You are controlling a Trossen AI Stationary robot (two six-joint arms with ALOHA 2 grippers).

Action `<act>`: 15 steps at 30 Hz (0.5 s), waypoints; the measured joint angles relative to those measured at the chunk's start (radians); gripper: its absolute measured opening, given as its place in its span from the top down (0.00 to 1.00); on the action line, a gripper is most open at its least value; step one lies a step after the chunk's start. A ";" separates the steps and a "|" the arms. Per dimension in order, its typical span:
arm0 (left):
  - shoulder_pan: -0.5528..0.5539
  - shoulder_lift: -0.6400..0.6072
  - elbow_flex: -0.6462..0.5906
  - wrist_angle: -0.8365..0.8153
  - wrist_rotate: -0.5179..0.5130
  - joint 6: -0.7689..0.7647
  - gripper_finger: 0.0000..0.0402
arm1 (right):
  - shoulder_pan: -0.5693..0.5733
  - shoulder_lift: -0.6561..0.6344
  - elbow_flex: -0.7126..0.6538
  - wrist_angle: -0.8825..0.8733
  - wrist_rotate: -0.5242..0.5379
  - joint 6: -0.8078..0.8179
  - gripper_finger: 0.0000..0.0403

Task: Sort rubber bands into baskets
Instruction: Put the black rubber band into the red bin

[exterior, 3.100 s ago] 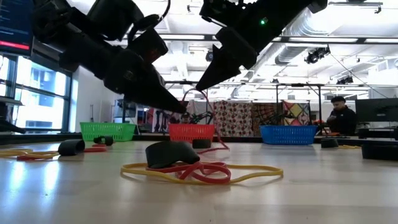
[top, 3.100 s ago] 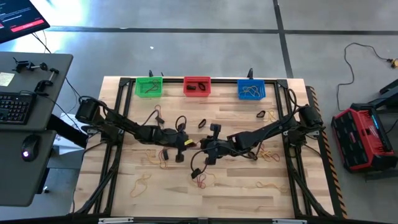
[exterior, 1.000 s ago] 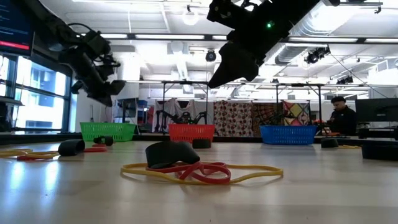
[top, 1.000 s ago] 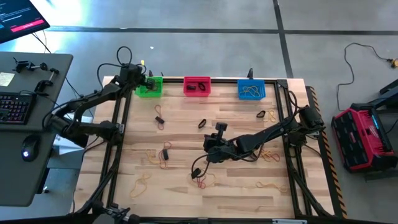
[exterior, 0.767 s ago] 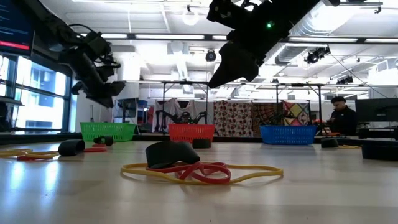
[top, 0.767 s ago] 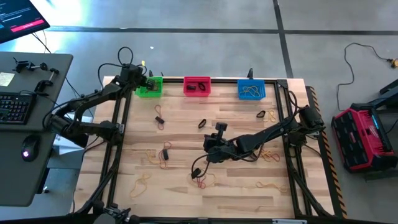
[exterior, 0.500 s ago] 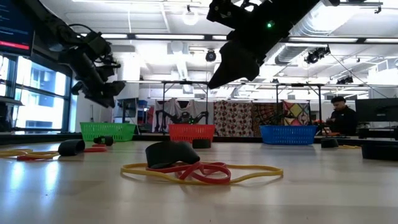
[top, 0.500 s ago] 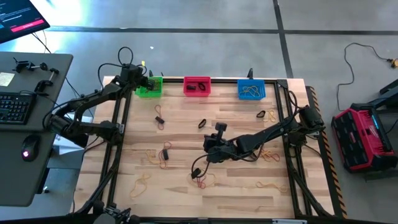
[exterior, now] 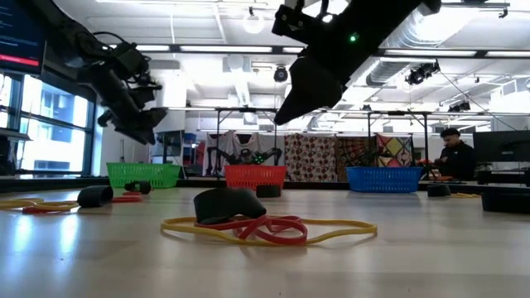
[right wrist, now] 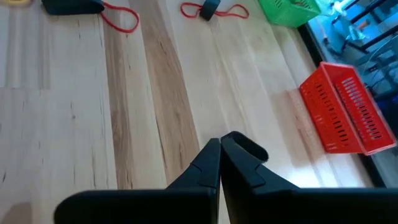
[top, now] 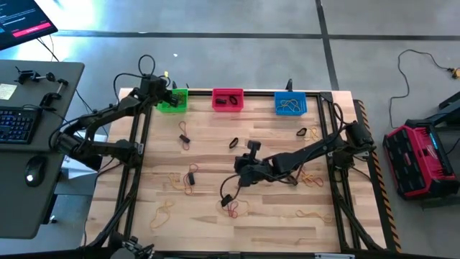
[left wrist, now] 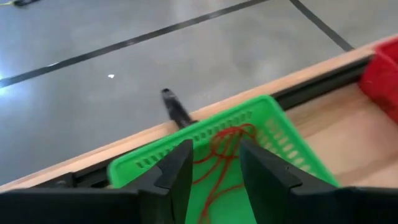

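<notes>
The left gripper [left wrist: 214, 171] hangs over the green basket [top: 172, 100] at about 11 o'clock on the surface [top: 273, 223], its fingers [left wrist: 177, 171] parted to a moderate gap with nothing between them. Directly below that gap, red rubber bands [left wrist: 227, 146] lie tangled on the green basket's floor.

The right gripper [right wrist: 219, 152] hovers above the middle of the surface, fingers pressed together and empty. From it, the red basket [top: 228, 98] sits toward 12 o'clock and the blue basket [top: 290, 103] toward 1 o'clock, both well apart from it. The blue basket holds tan bands, the red one some dark bands.

Loose bands are scattered over the pale wooden planks: a black and red pair [top: 184, 138] near 10 o'clock, a black loop [top: 233, 142] just beyond the right gripper, a black one [top: 302, 132] near 2 o'clock, tan loops [top: 162, 213] toward 7 o'clock and another [top: 310, 214] toward 5 o'clock. In the low view a yellow and red tangle [exterior: 269, 228] with a black band on it lies closest to the camera.

Off the surface at 9 o'clock stands a grey desk with a keyboard [top: 16, 124] and mouse; at 3 o'clock a red and black case [top: 422, 160] rests on the concrete floor. Far behind, a person [exterior: 454, 154] sits at a desk.
</notes>
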 joint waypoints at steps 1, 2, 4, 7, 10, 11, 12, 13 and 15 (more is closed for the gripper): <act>-0.011 -0.004 0.000 -0.002 0.006 0.004 0.72 | -0.008 0.000 0.000 0.000 -0.018 0.007 1.00; -0.024 -0.010 0.000 -0.001 0.015 0.011 0.74 | -0.017 0.000 0.000 0.000 -0.039 0.011 1.00; -0.056 -0.027 0.000 0.001 0.020 0.020 0.78 | -0.033 0.000 0.000 0.000 -0.080 0.013 1.00; -0.114 -0.065 0.000 0.007 0.023 0.040 0.86 | -0.051 0.000 0.000 0.005 -0.095 0.015 1.00; -0.183 -0.114 -0.017 0.066 0.023 0.044 0.95 | -0.067 0.000 0.000 0.011 -0.094 0.003 1.00; -0.208 -0.133 -0.034 0.105 0.023 0.044 0.97 | -0.072 0.000 0.000 0.019 -0.094 -0.001 1.00; -0.231 -0.149 -0.053 0.145 0.030 0.042 0.98 | -0.077 0.000 0.000 0.033 -0.094 -0.006 1.00; -0.254 -0.167 -0.076 0.189 0.044 0.038 0.99 | -0.082 0.000 -0.008 0.069 -0.095 -0.011 1.00; -0.298 -0.199 -0.125 0.280 0.075 0.037 0.99 | -0.092 0.000 -0.048 0.179 -0.115 -0.028 1.00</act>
